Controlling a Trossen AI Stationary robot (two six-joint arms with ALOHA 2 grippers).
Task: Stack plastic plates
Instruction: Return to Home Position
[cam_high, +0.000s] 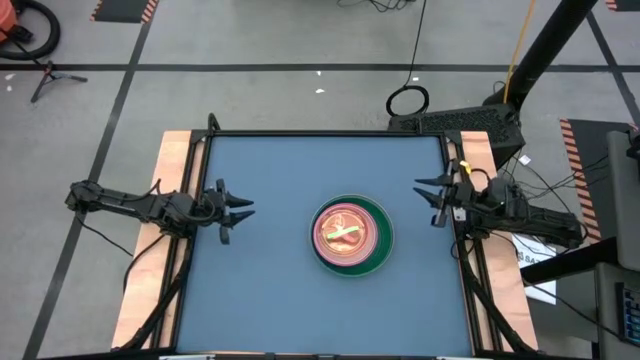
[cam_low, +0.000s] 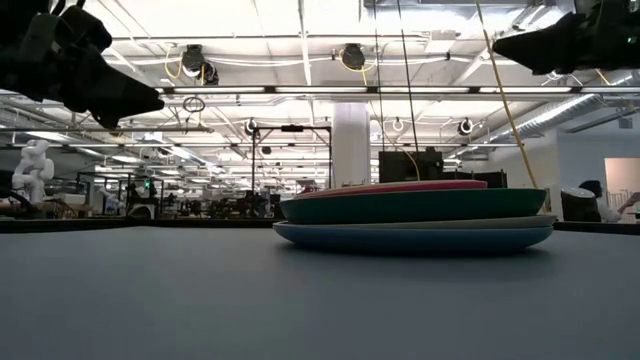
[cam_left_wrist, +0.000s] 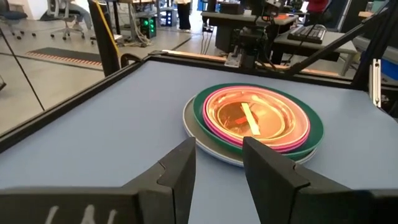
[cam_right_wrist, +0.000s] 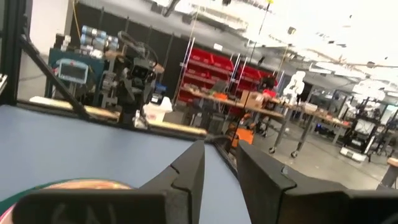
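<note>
The plastic plates (cam_high: 352, 236) sit in one level stack slightly right of centre on the table (cam_high: 260, 290). A wide blue plate (cam_low: 410, 238) lies lowest, then a grey-white plate (cam_left_wrist: 211, 150), a dark green plate (cam_low: 410, 207), pink plates (cam_low: 400, 187) and a small translucent pink plate (cam_left_wrist: 249, 118) nested on top.

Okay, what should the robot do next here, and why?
Probably settle both arms at rest: every plate in view sits in one stack on the table, and the left gripper and right gripper hang open and empty at its opposite edges, so nothing seems left to pick.
</note>
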